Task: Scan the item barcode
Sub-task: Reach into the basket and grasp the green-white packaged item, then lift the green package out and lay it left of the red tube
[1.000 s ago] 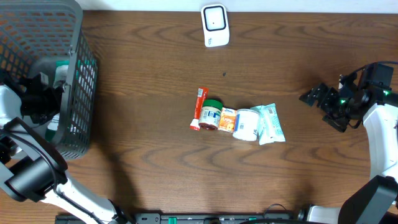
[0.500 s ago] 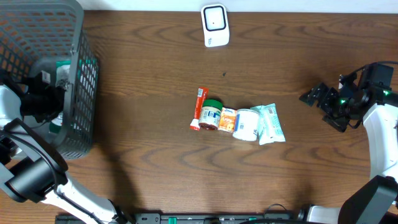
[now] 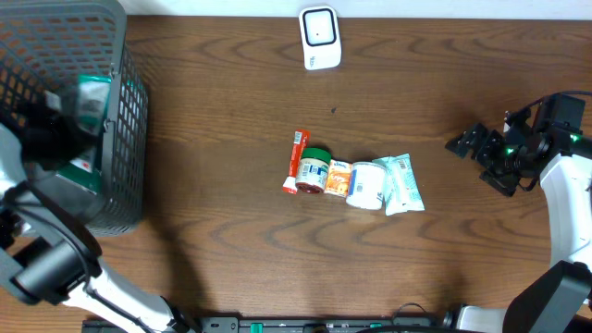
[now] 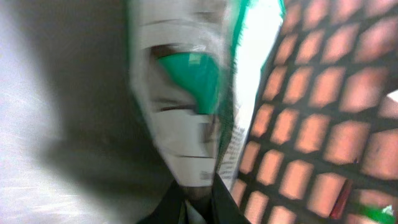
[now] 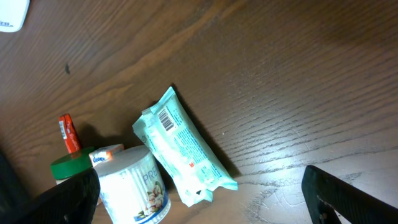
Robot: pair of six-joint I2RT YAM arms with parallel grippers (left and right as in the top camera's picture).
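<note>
L gripper [image 4: 199, 205] is clamped on the middle of a white-and-green plastic packet [image 4: 186, 93], its long axis running up the frame, inside the grey mesh basket [image 3: 125, 83] at upper left. The white box scanner [image 3: 320, 37] sits top centre, well apart to the right. R gripper [image 3: 472, 145], fingers apart, hangs far right
</note>
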